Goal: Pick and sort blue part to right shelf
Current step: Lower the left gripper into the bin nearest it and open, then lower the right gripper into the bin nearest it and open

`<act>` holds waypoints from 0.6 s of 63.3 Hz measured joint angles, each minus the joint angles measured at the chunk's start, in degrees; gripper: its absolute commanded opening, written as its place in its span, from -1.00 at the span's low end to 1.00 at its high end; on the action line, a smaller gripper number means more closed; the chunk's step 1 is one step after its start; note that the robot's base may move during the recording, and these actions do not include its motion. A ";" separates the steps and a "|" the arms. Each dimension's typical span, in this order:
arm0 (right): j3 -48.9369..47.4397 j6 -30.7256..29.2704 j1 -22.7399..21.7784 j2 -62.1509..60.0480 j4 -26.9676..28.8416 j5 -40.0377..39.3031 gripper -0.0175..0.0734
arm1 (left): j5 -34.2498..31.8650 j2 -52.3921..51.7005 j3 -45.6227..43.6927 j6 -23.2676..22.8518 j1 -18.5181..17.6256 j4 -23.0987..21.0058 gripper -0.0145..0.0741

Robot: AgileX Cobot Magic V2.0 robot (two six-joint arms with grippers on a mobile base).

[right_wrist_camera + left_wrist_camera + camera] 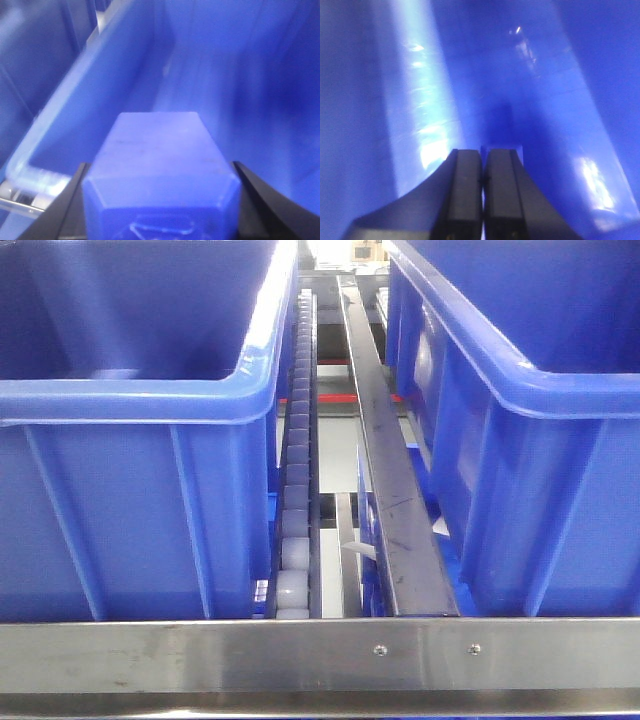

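Observation:
The blue part (159, 150), a blocky piece with bevelled corners, fills the gap between my right gripper's (159, 172) black fingers, which are shut on it. It hangs above the inside of a blue crate (100, 85). My left gripper (483, 152) is shut with its pads almost touching, and it points into another blue crate's interior (545, 100). The right shelf shows in the front view as a steel front rail (320, 652) with bolts. Neither gripper appears in the front view.
Two large blue crates, left (130, 490) and right (530, 440), stand behind the rail. Between them run a white roller track (297, 470) and a steel divider bar (385, 460). A bit of steel frame (15, 200) shows beside the crate rim.

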 measured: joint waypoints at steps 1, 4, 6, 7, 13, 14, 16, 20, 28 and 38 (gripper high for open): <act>-0.60 0.24 0.00 1.14 0.00 0.13 -0.19 | 0.00 -0.79 0.43 0.00 0.00 0.00 -0.39; -2.61 0.79 0.00 4.62 0.00 0.55 -0.19 | 0.00 -3.18 1.72 0.00 0.00 0.00 -0.39; -4.41 1.07 0.00 7.64 0.00 0.82 -0.19 | -0.23 -5.20 2.57 0.00 0.00 0.00 -0.39; -5.16 1.16 0.00 8.86 0.00 0.97 -0.19 | -0.20 -5.98 3.21 0.00 0.00 0.00 -0.39; -10.48 1.87 0.00 17.49 0.00 3.16 -0.19 | -1.68 -11.23 5.95 0.00 0.00 0.00 -0.39; -11.77 1.96 -0.12 18.74 0.00 3.84 -0.19 | -1.86 -12.45 6.58 0.00 0.00 0.00 -0.39; -13.48 1.96 -0.23 21.88 0.00 4.77 -0.19 | -2.14 -14.51 7.38 0.00 0.00 0.00 -0.39; -17.26 2.00 -1.24 27.03 0.26 6.91 -0.19 | -2.54 -18.10 9.14 0.00 0.00 0.00 -0.39; -24.20 2.00 -5.23 38.03 1.15 10.35 -0.19 | -2.54 -24.67 11.70 0.00 0.00 0.11 -0.39; -30.48 0.90 -10.27 50.67 1.28 11.76 -0.19 | -2.21 -32.23 13.36 0.00 0.00 0.11 -0.39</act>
